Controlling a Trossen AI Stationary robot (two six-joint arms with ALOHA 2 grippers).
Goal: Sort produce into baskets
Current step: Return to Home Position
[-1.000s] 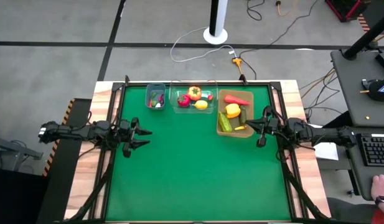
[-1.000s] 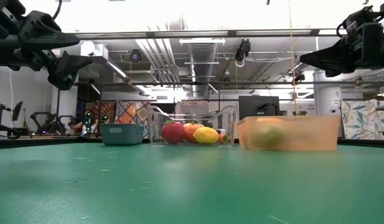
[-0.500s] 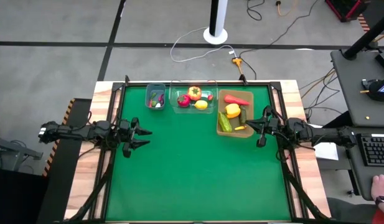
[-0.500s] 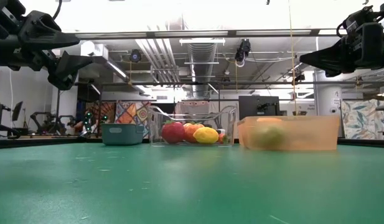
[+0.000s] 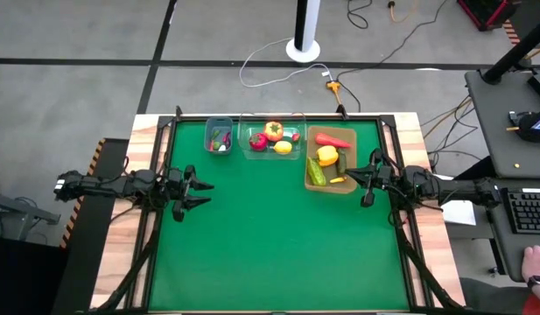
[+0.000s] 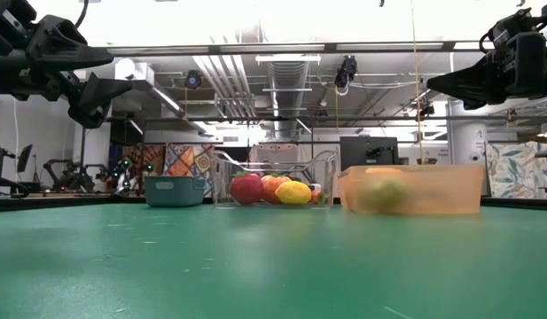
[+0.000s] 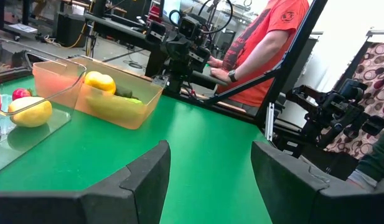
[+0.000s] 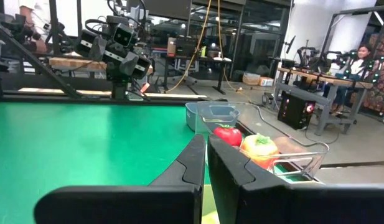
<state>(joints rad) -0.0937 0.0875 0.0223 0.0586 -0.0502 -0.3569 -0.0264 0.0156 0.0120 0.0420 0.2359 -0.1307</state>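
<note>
Three baskets stand along the table's far edge. The small blue-grey bin holds tiny bits. The clear tub holds a red piece, an orange pepper and a lemon. The tan tray holds a red chilli, a yellow pepper and green cucumbers. My left gripper hovers open at the table's left edge, level, with nothing between its fingers. My right gripper hovers shut at the right edge, beside the tray.
The green mat lies bare in the middle and near half. A wooden border and black frame rails ring it. A person in a red shirt stands beyond the right edge; a hand shows at a keyboard.
</note>
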